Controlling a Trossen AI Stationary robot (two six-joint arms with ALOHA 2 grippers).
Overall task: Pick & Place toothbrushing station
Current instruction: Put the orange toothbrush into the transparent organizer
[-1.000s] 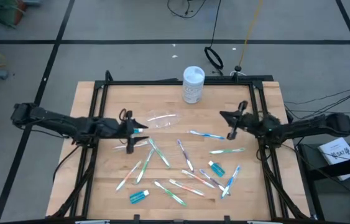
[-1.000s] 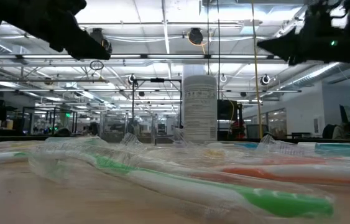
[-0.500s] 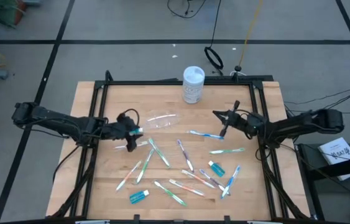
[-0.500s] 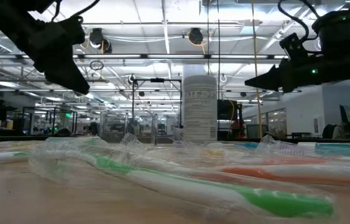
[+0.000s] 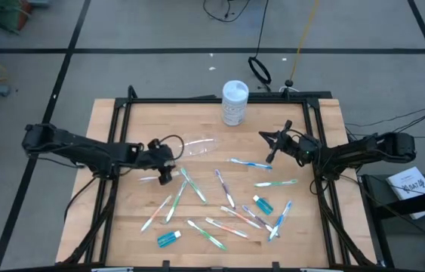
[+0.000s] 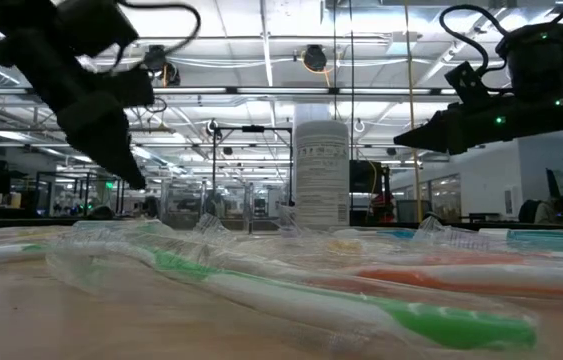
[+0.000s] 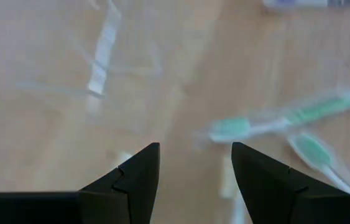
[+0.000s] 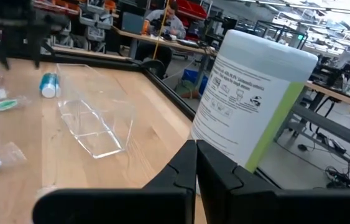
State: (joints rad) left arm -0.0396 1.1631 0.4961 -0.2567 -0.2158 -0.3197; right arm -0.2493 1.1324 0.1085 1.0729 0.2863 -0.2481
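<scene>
Clear plastic cup (image 5: 196, 145) lying on its side on the table (image 5: 325, 121), toward the white canister (image 5: 235, 102) and just in front of it; not upright, so not ready to receive brushes. Toothbrushes (image 5: 194, 187) and teal toothpaste tubes (image 5: 168, 239) scattered loose on the side of the cup away from the canister, most in clear wrappers, none inside the cup.

Left gripper (image 5: 161, 168) beside the cup, on its side away from the canister, lowered over the nearest green-handled toothbrush (image 7: 286, 118); fingers (image 7: 131, 180) spread apart with nothing between them, probably positioned for a first pick.

Right gripper (image 5: 271, 146) raised clear of the table across the cup from the left gripper, near the blue toothbrush (image 5: 250, 163); fingers (image 8: 187, 168) pressed together and empty, aimed toward the cup and canister, probably waiting or lined up to right the cup.

Left wrist view smeared: brush outlines hard to read, contact with the table not determinable. Low view: foreground wrappers and a green brush (image 6: 361, 310) block most of the set; cup barely distinguishable there. Exact count of brushes and tubes not determinable where they overlap.
</scene>
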